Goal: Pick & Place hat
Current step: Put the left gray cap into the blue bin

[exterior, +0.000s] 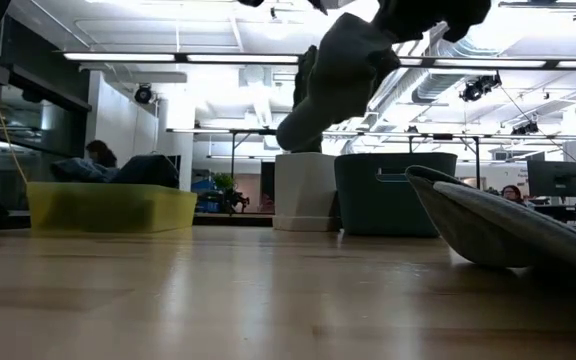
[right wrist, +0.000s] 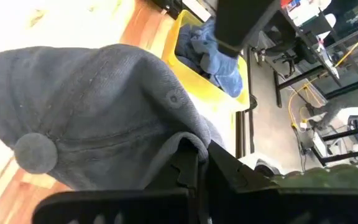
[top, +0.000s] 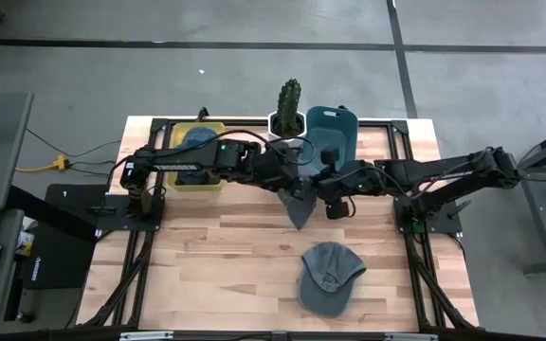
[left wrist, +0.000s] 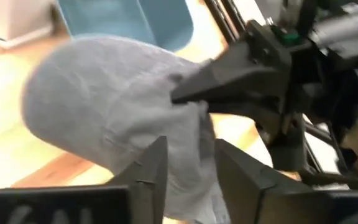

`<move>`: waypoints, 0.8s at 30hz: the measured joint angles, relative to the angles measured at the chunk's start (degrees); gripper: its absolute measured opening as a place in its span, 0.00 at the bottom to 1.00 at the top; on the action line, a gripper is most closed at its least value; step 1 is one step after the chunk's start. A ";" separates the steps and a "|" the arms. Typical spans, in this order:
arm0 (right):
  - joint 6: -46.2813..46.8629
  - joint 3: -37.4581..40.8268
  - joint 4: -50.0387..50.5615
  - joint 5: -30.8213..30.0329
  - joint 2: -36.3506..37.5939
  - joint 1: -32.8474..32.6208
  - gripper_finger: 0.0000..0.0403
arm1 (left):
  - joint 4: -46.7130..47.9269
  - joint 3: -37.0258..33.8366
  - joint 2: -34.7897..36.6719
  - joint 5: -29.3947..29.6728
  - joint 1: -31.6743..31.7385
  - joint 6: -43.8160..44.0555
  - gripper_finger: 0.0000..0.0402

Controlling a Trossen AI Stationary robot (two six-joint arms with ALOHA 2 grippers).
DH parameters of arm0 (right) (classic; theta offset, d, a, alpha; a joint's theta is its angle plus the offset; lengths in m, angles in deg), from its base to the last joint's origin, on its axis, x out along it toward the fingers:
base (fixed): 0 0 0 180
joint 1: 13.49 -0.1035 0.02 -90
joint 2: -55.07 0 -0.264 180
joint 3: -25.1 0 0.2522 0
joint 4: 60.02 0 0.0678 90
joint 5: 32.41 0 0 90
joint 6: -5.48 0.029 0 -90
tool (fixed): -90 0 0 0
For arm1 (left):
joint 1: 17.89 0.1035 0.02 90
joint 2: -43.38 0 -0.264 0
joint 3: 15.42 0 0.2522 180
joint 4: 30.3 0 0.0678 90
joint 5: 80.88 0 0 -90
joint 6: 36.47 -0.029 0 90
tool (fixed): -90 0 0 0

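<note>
A grey hat (top: pixel 299 206) hangs in the air over the middle of the table, between my two grippers. In the low view the hat (exterior: pixel 333 75) is well clear of the tabletop. My left gripper (left wrist: pixel 190 168) reaches in from the table's left and has hat cloth between its fingers. My right gripper (right wrist: pixel 197 165) reaches in from the right and is shut on a fold of the hat, well away from its top button (right wrist: pixel 35 151). A second grey cap (top: pixel 330 275) lies flat on the table nearer the front edge. My left gripper is letting go of a bunched part of the hat's cloth (left wrist: pixel 188 134) between its two fingers, which stand somewhat apart around the bunch. The hat is lifted clear and bulges out beyond the fingers. My right gripper pinches a raised fold of the hat's crown (right wrist: pixel 182 142) between its shut fingers, coming level from the table's right. The rest of the hat spreads out ahead of the fingers, off the table.
A yellow bin (top: pixel 197 161) holding blue cloth stands at the far left. A cactus in a white pot (top: pixel 290 112) and a teal bin (top: pixel 332 133) stand at the far edge. Bare wood lies near the front left.
</note>
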 joint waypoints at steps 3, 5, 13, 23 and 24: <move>1.71 0.00 1.62 -0.55 1.27 0.21 0.01 | 1.45 0.00 0.00 5.59 -0.01 2.07 0.35; 4.28 0.00 2.89 -0.71 2.62 0.76 0.01 | 3.11 0.00 0.00 10.98 -0.11 3.54 0.36; 14.76 0.00 9.78 -2.10 9.71 3.67 0.01 | 14.18 0.05 1.40 31.59 -5.16 7.43 0.33; 26.00 0.00 17.72 -0.87 16.69 7.94 0.01 | 27.63 -4.71 2.63 45.50 -12.29 19.59 0.27; 27.30 0.00 17.95 -1.13 16.85 8.44 0.01 | 27.48 -5.96 3.28 45.93 -12.16 18.56 0.27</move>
